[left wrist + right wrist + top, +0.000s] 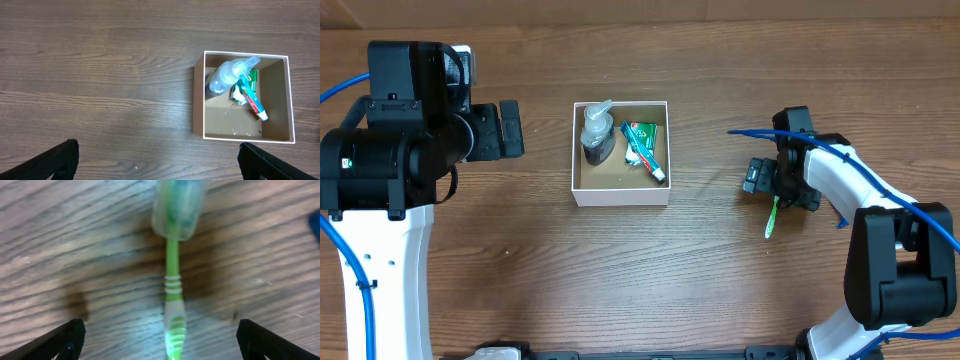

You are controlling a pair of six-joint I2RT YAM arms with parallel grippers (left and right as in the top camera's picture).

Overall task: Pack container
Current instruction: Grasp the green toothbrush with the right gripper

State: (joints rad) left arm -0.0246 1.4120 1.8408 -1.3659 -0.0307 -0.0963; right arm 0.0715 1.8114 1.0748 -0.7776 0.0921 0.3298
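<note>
The container (620, 194) is a square white-walled cardboard box with a brown inside, at the table's middle. In it lie a clear spray bottle (597, 135) and a toothpaste tube (645, 152); the box also shows in the left wrist view (200, 105). A green toothbrush (771, 219) lies on the table at the right; in the right wrist view (173, 295) it runs between the fingers, its head under a clear cap. My right gripper (159, 340) is open and low over it, one finger on each side. My left gripper (159, 160) is open and empty, left of the box.
The wooden table (700, 60) also carries a blue object, right of the toothbrush. Blue cables (750, 132) run along the right arm above the toothbrush. The left arm's black body (410, 130) stands left of the box.
</note>
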